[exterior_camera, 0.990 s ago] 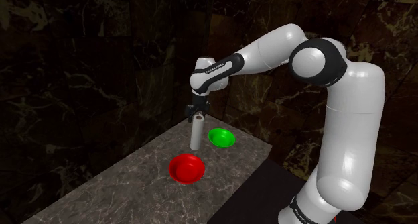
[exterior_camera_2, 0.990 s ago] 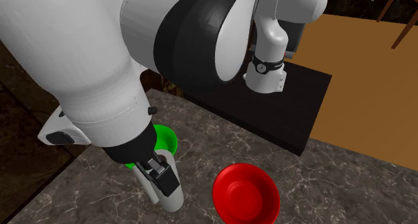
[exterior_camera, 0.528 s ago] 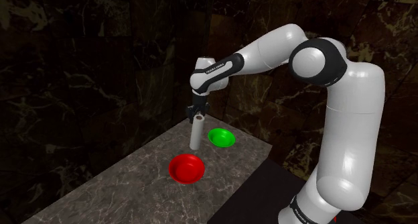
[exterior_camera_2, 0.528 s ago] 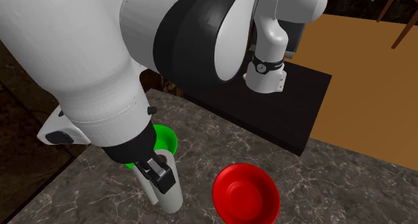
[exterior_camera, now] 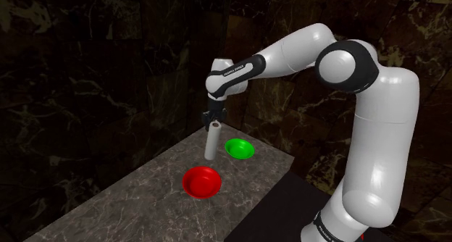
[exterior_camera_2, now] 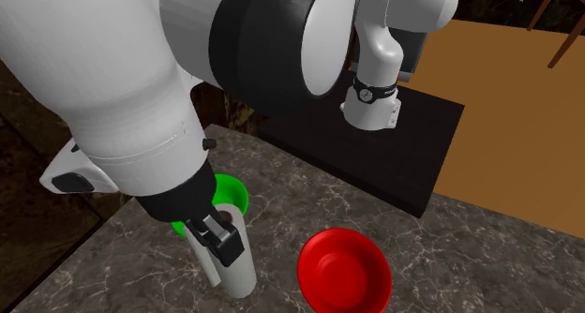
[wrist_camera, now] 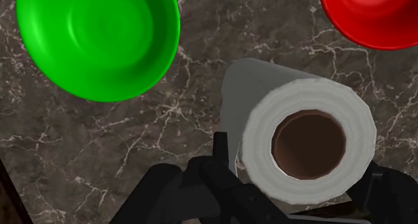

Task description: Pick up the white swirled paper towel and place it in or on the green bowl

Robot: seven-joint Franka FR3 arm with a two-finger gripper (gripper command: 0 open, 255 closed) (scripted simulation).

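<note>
The white paper towel roll (exterior_camera: 211,143) hangs upright with its lower end just over the marble table (exterior_camera: 130,197), between the two bowls. My black gripper (exterior_camera: 212,123) is shut on its upper end. In the wrist view the roll (wrist_camera: 305,142) shows its brown core, and the gripper (wrist_camera: 305,184) clasps it from both sides. The green bowl (wrist_camera: 98,38) lies a short way beyond the roll, upright and with nothing in it. From the second exterior view, the gripper (exterior_camera_2: 220,241) holds the roll (exterior_camera_2: 236,269) just in front of the green bowl (exterior_camera_2: 230,194).
A red bowl (exterior_camera: 201,181) sits on the table on the near side of the roll, also seen beside it as the red bowl (exterior_camera_2: 343,270). Dark marble walls (exterior_camera: 109,74) stand close behind the table. The black stand (exterior_camera_2: 375,152) borders the table.
The fingers have closed on the roll's top. The hand has then risen a little, carrying the roll with it.
</note>
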